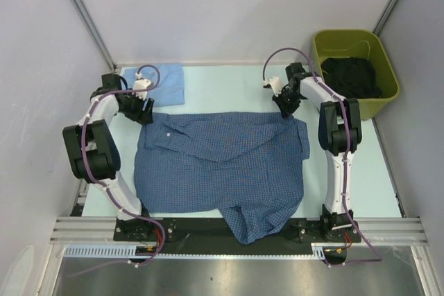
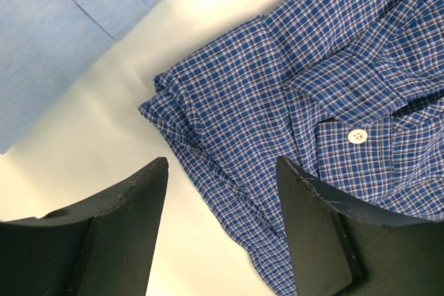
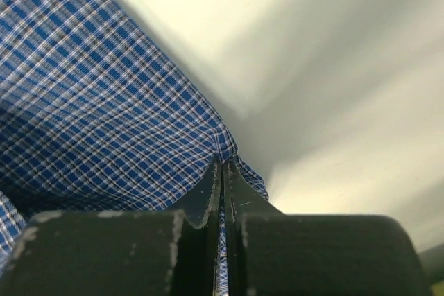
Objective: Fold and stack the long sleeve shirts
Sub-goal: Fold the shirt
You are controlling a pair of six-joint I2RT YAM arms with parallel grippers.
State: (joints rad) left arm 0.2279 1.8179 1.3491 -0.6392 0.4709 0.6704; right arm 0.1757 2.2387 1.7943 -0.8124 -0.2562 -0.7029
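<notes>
The blue checked shirt (image 1: 222, 164) lies spread across the middle of the table, one part hanging over the near edge. A pale blue shirt (image 1: 165, 82), folded, lies at the back left. My left gripper (image 1: 144, 111) hovers open over the checked shirt's far left corner (image 2: 208, 136); the cloth edge runs between its fingers (image 2: 316, 233) without being pinched. My right gripper (image 1: 284, 109) is shut on the checked shirt's far right corner (image 3: 229, 145), with a strip of cloth caught between the jaws.
A green bin (image 1: 385, 67) holding dark clothing (image 1: 352, 77) stands at the back right, just beyond the right arm. Grey walls enclose the table on the left, back and right. A metal rail (image 1: 236, 228) runs along the near edge.
</notes>
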